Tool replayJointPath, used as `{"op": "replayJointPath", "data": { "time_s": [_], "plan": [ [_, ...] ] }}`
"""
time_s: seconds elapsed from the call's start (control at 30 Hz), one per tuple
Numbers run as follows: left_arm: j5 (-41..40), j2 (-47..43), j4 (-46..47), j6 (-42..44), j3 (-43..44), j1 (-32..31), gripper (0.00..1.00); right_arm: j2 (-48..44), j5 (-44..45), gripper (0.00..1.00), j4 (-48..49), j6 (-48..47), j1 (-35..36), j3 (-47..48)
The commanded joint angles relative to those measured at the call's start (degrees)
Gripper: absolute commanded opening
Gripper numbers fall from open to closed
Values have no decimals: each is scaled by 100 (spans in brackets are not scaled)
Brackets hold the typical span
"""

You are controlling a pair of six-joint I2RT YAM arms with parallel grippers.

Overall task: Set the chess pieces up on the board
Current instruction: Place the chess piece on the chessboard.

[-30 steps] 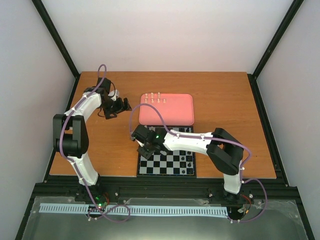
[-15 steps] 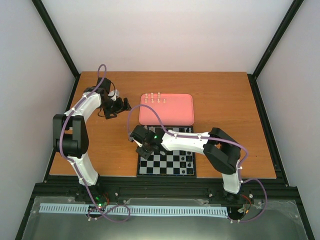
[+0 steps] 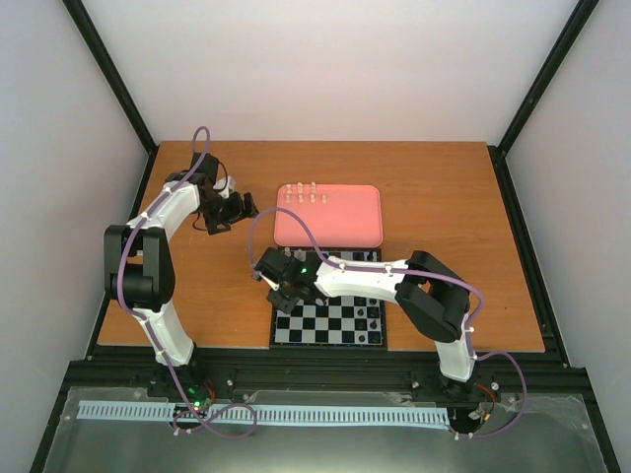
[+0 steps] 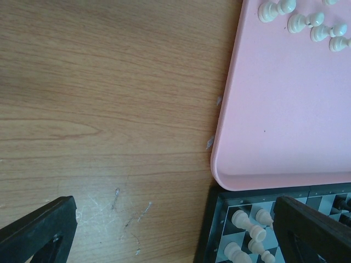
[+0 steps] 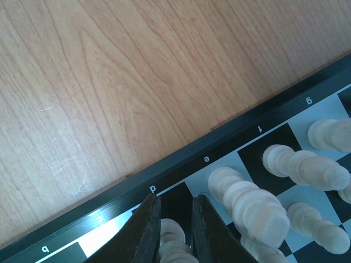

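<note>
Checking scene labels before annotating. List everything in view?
table: one, orange-brown wood, under everything
tray: one, pink, mid-table, behind the board
board: one, black-and-white chequered, near edge
cream pieces on tray: about six, cream, far-left corner
cream pieces on board: several, cream, left-side squares
black pieces: several, black, board's right side
left claw: one, black, open over bare table left of tray
right claw: one, black, closed on a cream piece at board's left edge
</note>
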Motion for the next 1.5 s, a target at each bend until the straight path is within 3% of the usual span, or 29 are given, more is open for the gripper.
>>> {"op": "replayJointPath", "data": {
  "time_s": [0.0,0.47,1.03,1.33,1.47],
  "plan": [
    [29,-164,90,18,-5,45,100,82,126,16,141,-102,68,155],
    [38,-109,90,21,36,43,100,121,206,17,167,-120,66,168],
    [47,-135,63,32,36,37,100,-160,-173,35,-303,-241,66,290],
    [95,-179,57,17,42,37,100,-1068,-3,49,-938,-47,68,471],
    [119,-171,41,13,72,38,100,-1468,459,54,-1118,36,11,602]
  ]
}}
